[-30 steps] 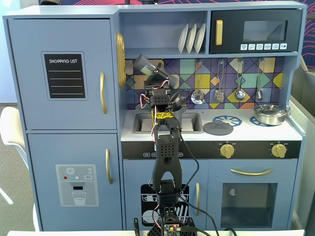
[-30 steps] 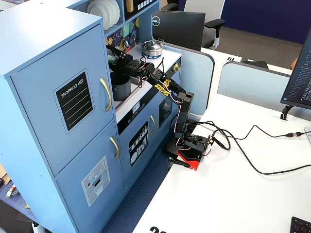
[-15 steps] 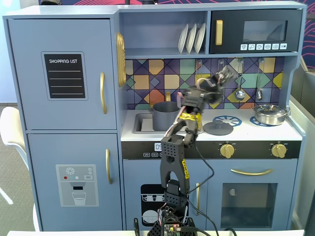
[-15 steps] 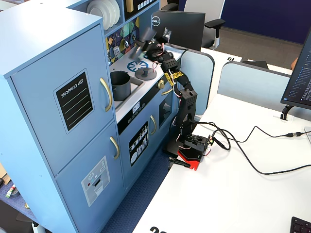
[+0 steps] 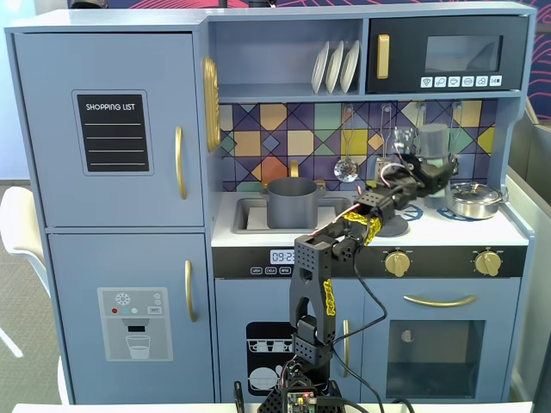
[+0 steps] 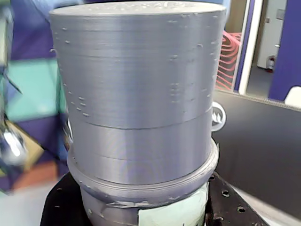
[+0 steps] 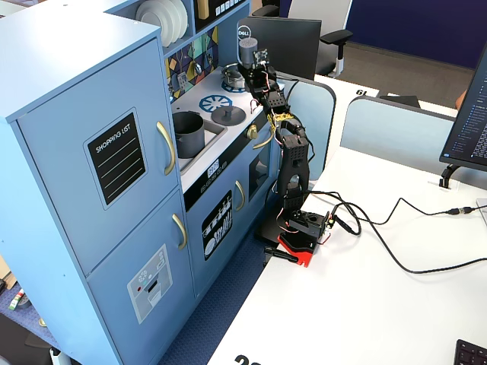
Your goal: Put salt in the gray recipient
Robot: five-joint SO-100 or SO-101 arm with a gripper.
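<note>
Claw (image 5: pixel 433 168) clamped on the salt (image 5: pixel 433 139), held upright above the right side of the counter (image 5: pixel 435 231), near the backsplash. Gray recipient (image 5: pixel 293 203) sits in the sink, well left. Suggest: keep height, traverse left, tip only once over the recipient's mouth. Watch the hanging utensils (image 5: pixel 346 165) and silver pan (image 5: pixel 476 199) at right; open room above the flat lid (image 7: pixel 227 115).
</note>
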